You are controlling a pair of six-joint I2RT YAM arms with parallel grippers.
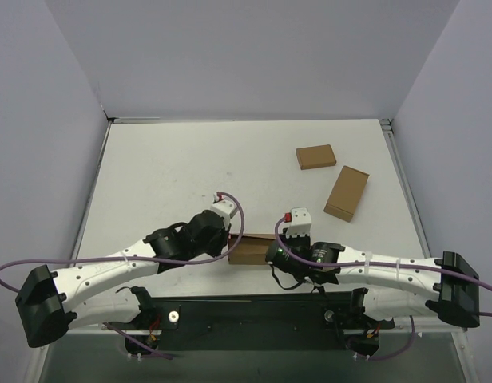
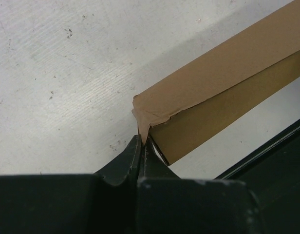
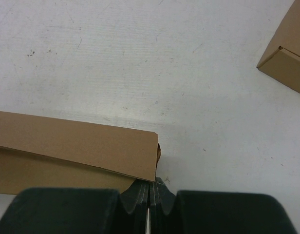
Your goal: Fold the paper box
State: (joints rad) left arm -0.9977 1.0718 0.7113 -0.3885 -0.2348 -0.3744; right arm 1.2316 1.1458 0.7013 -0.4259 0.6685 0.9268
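Paper box [image 1: 251, 250] is pinched at opposite end corners by the left hand [image 2: 141, 140] and right hand [image 3: 150, 185].

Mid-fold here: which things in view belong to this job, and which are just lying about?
In the job:
- paper box
- left hand and right hand, each shut on an end corner of it

Lying about:
- squarish small box
- longer small box, both at the far right of the table, untouched
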